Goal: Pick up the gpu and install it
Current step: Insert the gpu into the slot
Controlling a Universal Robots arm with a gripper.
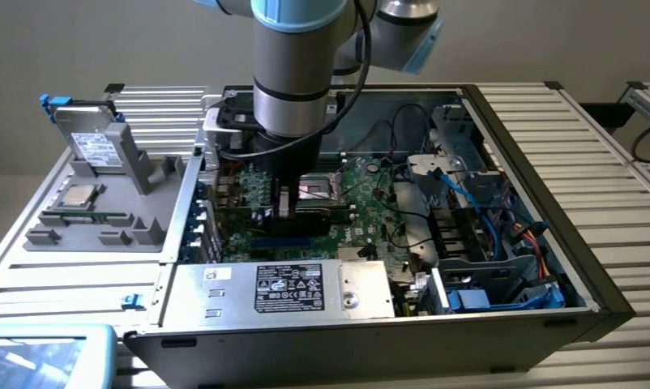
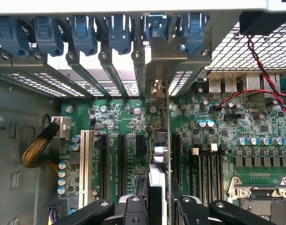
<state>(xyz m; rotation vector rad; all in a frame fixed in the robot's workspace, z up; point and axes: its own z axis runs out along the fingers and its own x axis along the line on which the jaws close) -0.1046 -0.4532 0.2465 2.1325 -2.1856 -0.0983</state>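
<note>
The gpu [image 2: 157, 140] stands on edge over the green motherboard [image 2: 217, 122], in line with one of the black expansion slots. Its silver end bracket [image 2: 164, 61] sits against the case's rear slot openings, under the blue clips. My gripper [image 2: 157, 208] is shut on the gpu, one black finger on each face of its near end. In the exterior view my gripper [image 1: 285, 207] reaches down into the open computer case [image 1: 584, 267], with the gpu [image 1: 325, 213] showing as a dark strip low over the board. Whether the gpu's edge is fully down in the slot I cannot tell.
Neighbouring black slots [image 2: 121, 159] and a white slot [image 2: 84, 159] lie beside the card. The processor socket [image 2: 260, 187] and red wires [image 2: 255, 70] are close. A power supply [image 1: 292, 288] fills the case's front. Outside, a grey holder [image 1: 98, 219] carries a drive [image 1: 92, 146].
</note>
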